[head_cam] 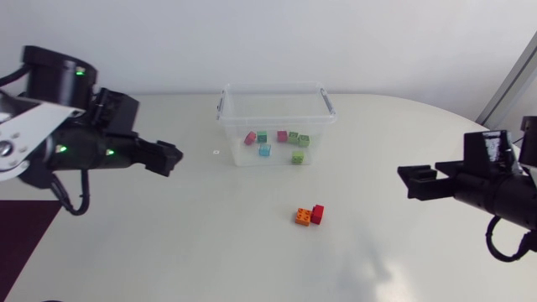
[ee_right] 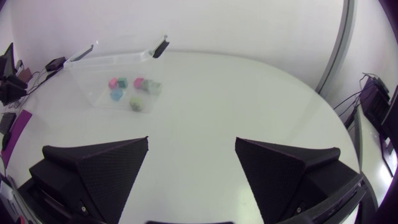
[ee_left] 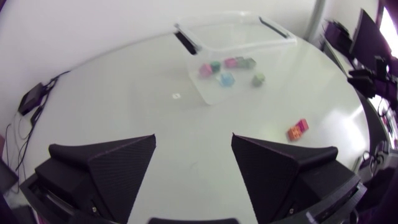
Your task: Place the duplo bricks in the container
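The left gripper and right gripper hang spread and empty, well apart, probably poised for a pick. Between them an orange brick and a red brick lie touching on the worktop, near the clear container, which holds several coloured bricks.

A white table is lying broad and smooth across the head view, its rounded edge curving away at the far right. A small square mark is sitting flat on its top, left of the middle.
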Motion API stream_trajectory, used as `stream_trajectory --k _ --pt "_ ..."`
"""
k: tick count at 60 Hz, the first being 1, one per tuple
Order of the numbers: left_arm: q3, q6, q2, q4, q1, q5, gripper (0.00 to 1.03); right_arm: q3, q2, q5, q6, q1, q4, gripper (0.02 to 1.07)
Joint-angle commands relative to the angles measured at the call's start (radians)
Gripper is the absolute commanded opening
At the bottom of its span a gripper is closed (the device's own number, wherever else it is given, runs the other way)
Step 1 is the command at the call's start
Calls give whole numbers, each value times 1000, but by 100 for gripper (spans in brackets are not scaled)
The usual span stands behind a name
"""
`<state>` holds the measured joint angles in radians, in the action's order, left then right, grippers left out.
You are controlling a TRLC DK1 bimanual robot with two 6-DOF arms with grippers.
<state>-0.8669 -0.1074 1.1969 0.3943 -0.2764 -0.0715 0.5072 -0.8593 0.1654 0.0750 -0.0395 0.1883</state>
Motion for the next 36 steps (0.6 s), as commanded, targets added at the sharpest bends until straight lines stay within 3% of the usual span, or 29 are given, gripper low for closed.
stream_trajectory --k 1,6,10,18,26,36 --pt "-107 -195 147 49 -41 -56 83 31 -76 83 -1 -28 25 103" --pt "-139 -282 234 54 -98 -54 84 50 -149 192 -3 -57 60 103" --pt "-175 -331 299 84 -139 -36 91 53 -201 255 -3 -62 73 103" --pt "-211 -537 435 130 -205 -51 97 79 -297 304 17 -40 123 103" --pt "-224 -686 503 130 -221 -212 97 119 -357 465 132 -49 212 103" --pt "-284 -753 567 106 -245 -304 97 128 -397 487 460 -71 237 103"
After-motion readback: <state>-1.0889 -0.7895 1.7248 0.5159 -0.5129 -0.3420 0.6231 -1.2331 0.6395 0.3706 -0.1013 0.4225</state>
